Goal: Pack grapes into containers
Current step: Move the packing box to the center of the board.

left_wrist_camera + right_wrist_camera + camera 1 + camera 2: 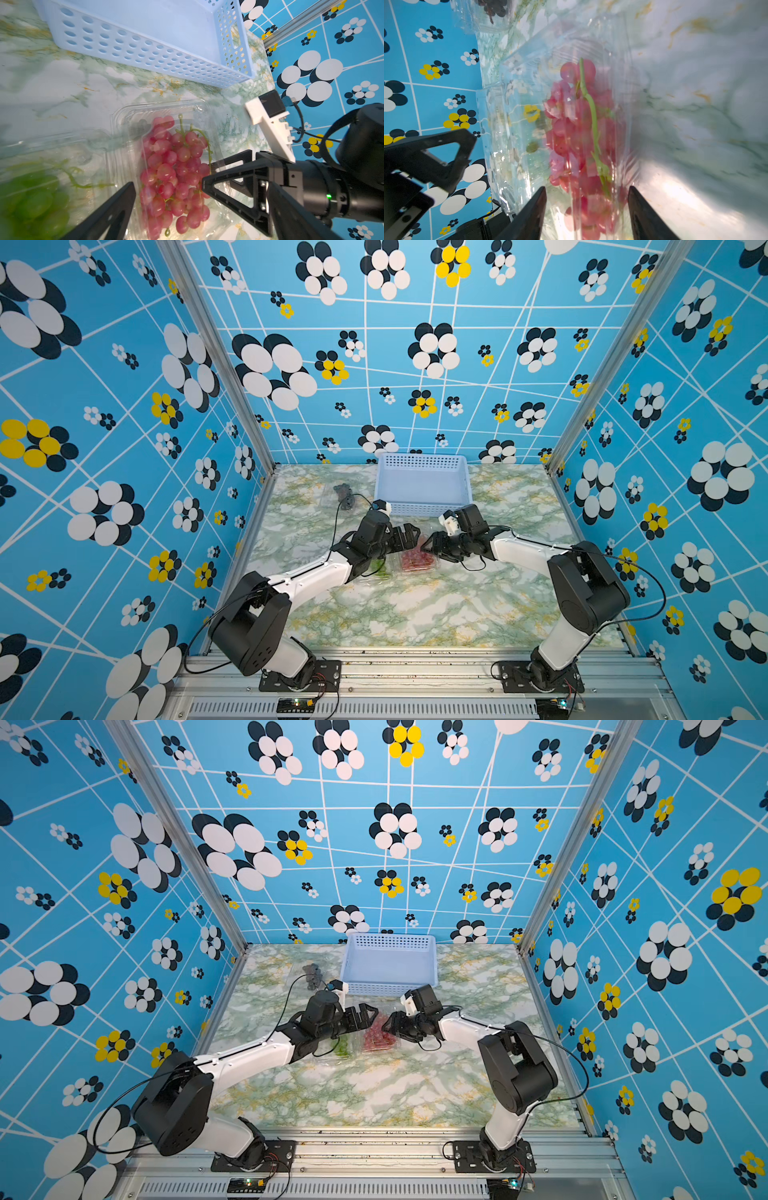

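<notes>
Red grapes point(174, 172) lie inside a clear container point(124, 116) on the bench point(415, 614), directly between the two tools. Right tool point(428, 543): jaws parted partway and rolled so one finger rides above the other, straddling the container's near end. The lower finger point(645, 218) is close to the bench, the upper one is over the plastic. No firm contact can be made out, so no pinch is recorded. Left tool point(411, 539): jaws spread to full width, holding nothing, tips just short of the container's opposite end. Key relation: the container sits straight ahead of the right tool's tips. In the right wrist view the bunch's green stalk runs on away from those tips, so its long axis appears roughly in line with that tool's reach. The right tool is the nearer one. The lid position is hard to read through the clear plastic. If it stands open, closing it probably falls to the right tool while the left steadies. Green grapes point(35, 199) sit in a second container point(83, 135) back under the left tool's wrist. Dark grapes point(344, 493) lie well beyond the left tool, beside the basket point(424, 485).
</notes>
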